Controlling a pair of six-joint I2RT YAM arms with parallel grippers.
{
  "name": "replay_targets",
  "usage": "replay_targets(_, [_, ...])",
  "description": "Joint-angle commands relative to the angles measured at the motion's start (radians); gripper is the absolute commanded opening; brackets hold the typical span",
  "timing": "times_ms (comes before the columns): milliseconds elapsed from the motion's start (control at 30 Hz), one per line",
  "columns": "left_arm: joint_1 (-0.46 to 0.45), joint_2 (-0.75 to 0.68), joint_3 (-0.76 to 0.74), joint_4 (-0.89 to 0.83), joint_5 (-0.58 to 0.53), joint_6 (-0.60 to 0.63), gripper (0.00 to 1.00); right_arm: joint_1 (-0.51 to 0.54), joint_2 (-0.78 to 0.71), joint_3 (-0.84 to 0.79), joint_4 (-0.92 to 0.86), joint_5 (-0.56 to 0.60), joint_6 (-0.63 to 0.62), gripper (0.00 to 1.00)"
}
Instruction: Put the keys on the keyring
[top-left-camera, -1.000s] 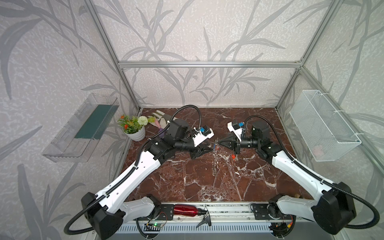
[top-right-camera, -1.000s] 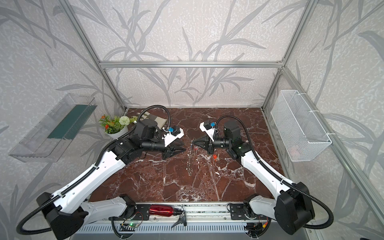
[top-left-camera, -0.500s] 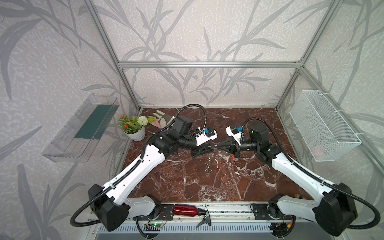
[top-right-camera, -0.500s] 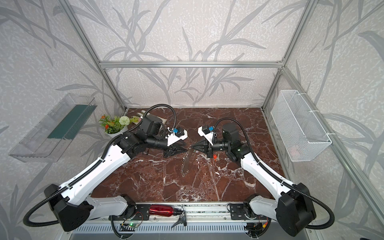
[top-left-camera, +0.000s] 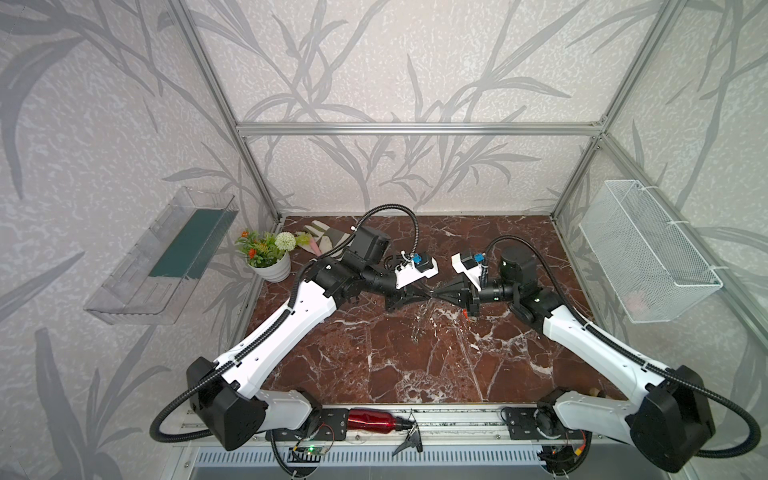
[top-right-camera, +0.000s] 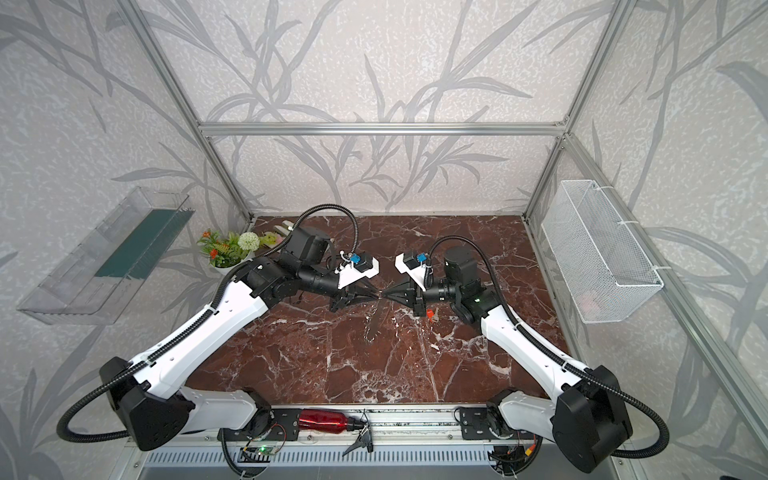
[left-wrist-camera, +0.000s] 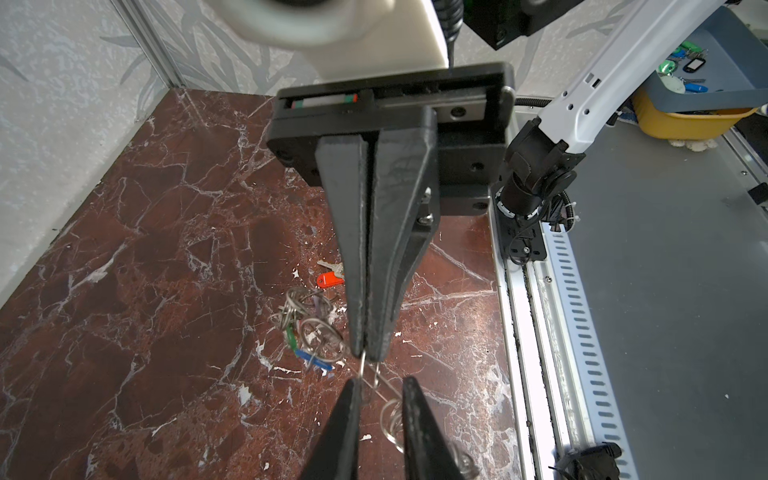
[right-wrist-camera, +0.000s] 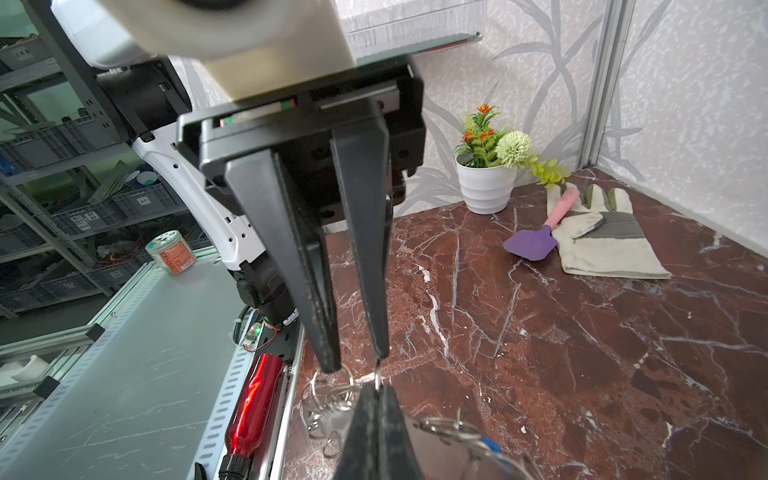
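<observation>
**LEFT GRIPPER CLOSES IN ON THE RING THE RIGHT ONE HOLDS**

Changed in the last second: the left gripper (right-wrist-camera: 355, 360) has edged a little further in from the left. It now sits tip to tip with the right gripper (left-wrist-camera: 365, 353), above the middle of the table (top-left-camera: 374, 365). Its jaws have narrowed, but a gap still shows between them. One fingertip (right-wrist-camera: 380, 353) touches the wire; nothing is pinched yet.

The right gripper has not changed: jaws together, clamped on a split ring (right-wrist-camera: 378, 373) of the keyring (top-right-camera: 375, 323). The keyring hangs below the two tips, seen edge-on in both top views.

A green-tagged key (left-wrist-camera: 292, 337) and a blue-tagged key (left-wrist-camera: 314, 362) show among the rings beneath. Can't tell whether they hang or lie on the table. The red-tagged key (left-wrist-camera: 330, 279) lies on the table on the right, under the right gripper, untouched.

Meaning: this looks like a two-handed hold on that ring being set up, probably a handover or re-grip rather than threading. The red key is not on yet. The wire is thin, so the left jaws could close beside it and miss.
</observation>
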Motion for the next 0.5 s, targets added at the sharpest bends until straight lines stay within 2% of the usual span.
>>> replay_targets(0, [0.000,0.016,0.039,-0.034,0.034,0.030,0.18,0.006,-0.025,0.004,0.046,-0.026,-0.005,0.00])
replay_targets(200, [-0.004,0.031,0.046,-0.044,0.043,0.028,0.12,0.006,-0.019,0.005,0.052,-0.029,0.000,0.00])
replay_targets(367, [-0.007,0.038,0.044,-0.064,0.044,0.035,0.11,0.007,-0.021,0.007,0.056,-0.027,0.001,0.00])
replay_targets(467, [-0.008,0.038,0.044,-0.062,0.045,0.036,0.07,0.006,-0.015,0.010,0.057,-0.026,0.001,0.00])
